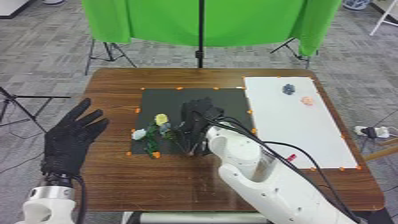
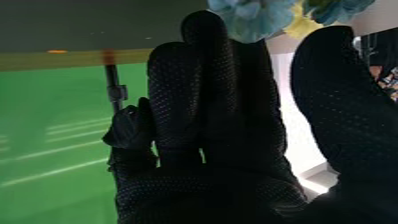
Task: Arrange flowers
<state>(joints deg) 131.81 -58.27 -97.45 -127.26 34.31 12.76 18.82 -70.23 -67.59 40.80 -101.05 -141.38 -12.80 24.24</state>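
Head view: the right hand (image 1: 202, 114) is over the black mat (image 1: 176, 94), just beside a yellow flower (image 1: 161, 119). A white flower (image 1: 139, 134) is on the mat too, near the yellow one, with green leaves (image 1: 151, 145) close by. Right wrist view: the hand's fingers are mostly straight and close together, with the thumb wide apart from them. A light blue flower (image 2: 251, 19) is right by the fingertips. The left hand (image 1: 69, 139) has its fingers spread at the left side of the brown surface (image 1: 111, 172). On the white sheet (image 1: 306, 131), a dark blue flower (image 1: 289, 89) sits near a pink flower (image 1: 306, 101).
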